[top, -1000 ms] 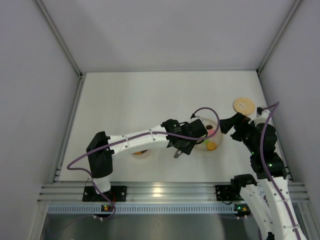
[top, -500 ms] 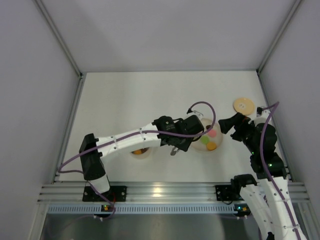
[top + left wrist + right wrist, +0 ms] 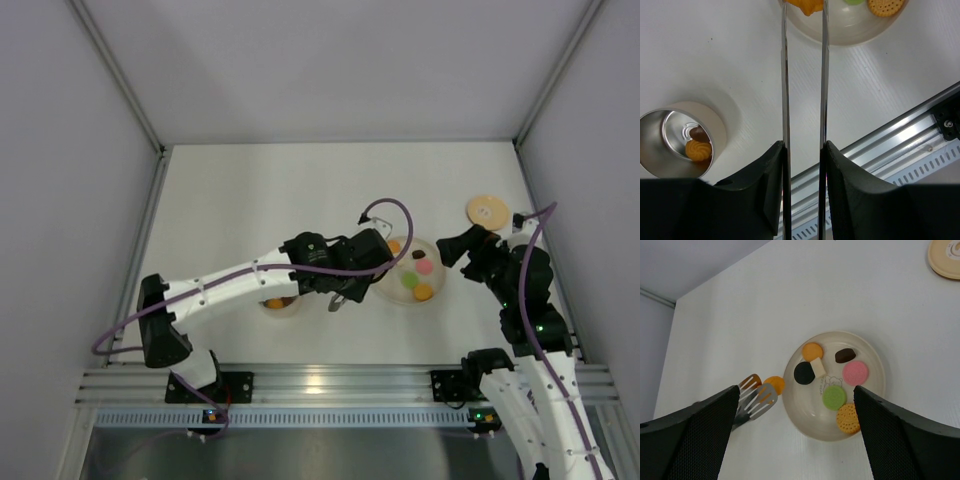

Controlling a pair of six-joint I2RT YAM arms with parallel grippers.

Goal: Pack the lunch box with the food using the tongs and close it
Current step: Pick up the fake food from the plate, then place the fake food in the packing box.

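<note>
In lunch box point(image 3: 716, 129), swirl cookie point(image 3: 698, 149), perhaps brown piece point(image 3: 699, 133)

The lunch box point(image 3: 657, 155) is polished steel, tongs point(image 3: 785, 90) glossy metal, lid point(image 3: 947, 257) matt plastic.

A white desk point(image 3: 260, 200) fills the middle of the frame, boxed by plain grey walls point(image 3: 330, 60) at left, top and right. A silver rail point(image 3: 320, 384) runs along the bottom, catching a soft glare at its centre.

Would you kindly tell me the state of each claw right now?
Left claw: closed on the tongs, which pinch an orange food piece.
Right claw: open, holding nothing.
</note>
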